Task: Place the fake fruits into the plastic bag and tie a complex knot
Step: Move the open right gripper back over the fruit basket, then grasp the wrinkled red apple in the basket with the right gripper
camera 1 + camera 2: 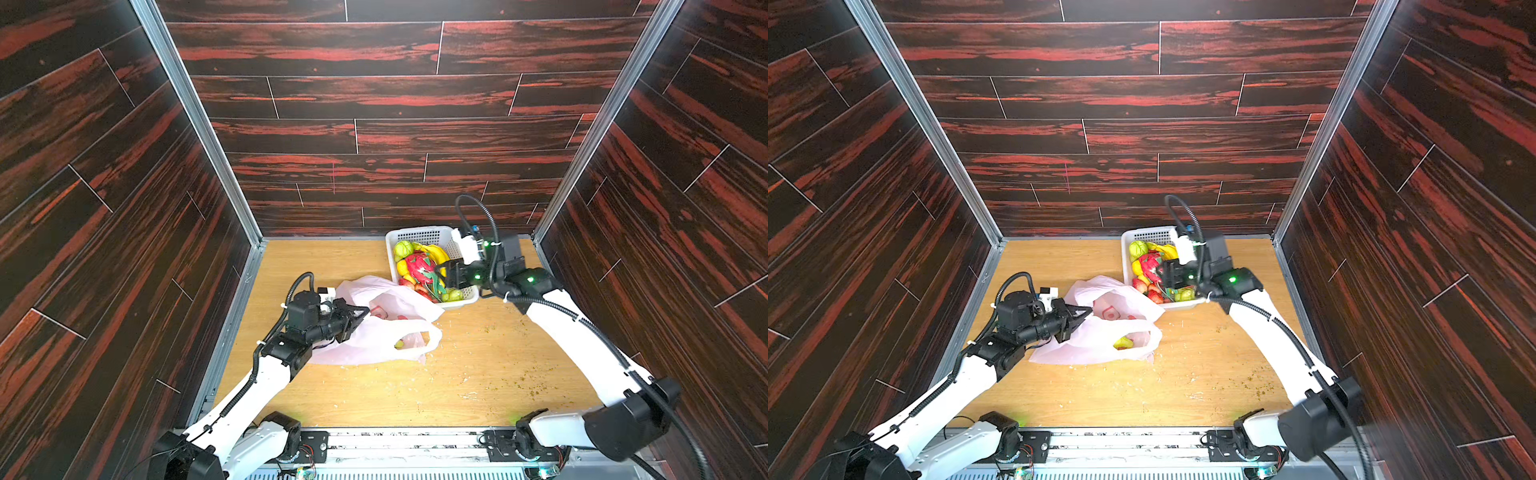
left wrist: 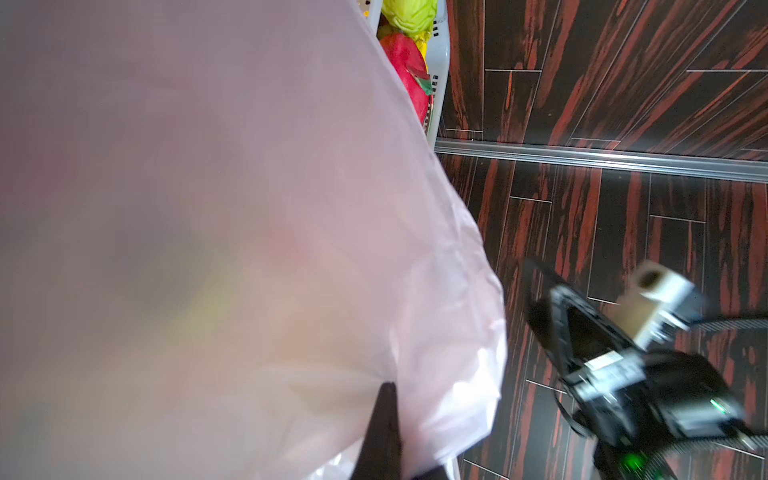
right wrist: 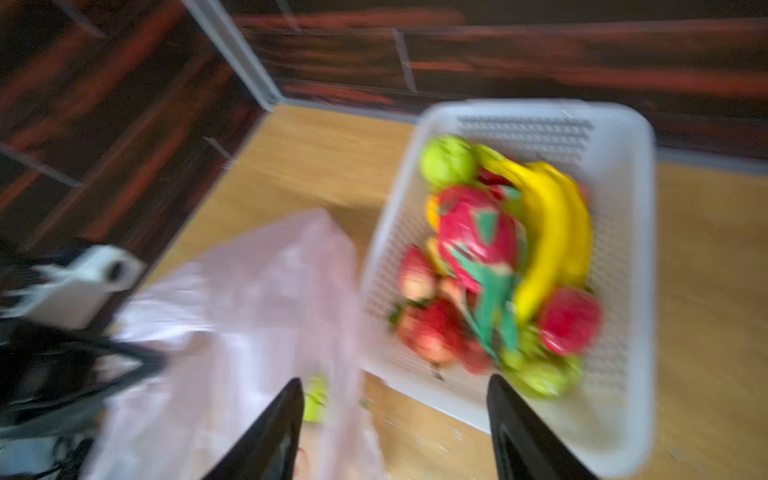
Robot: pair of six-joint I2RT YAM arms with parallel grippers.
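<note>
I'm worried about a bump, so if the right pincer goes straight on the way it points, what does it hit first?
Probably the fake fruits piled in the white basket. The dragon fruit lies nearest the open right pincer, though blur leaves depth unclear.

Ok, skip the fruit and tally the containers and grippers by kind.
Bag: 1
Basket: 1
Grippers: 2, the left gripper and the right gripper
Total: 4
</note>
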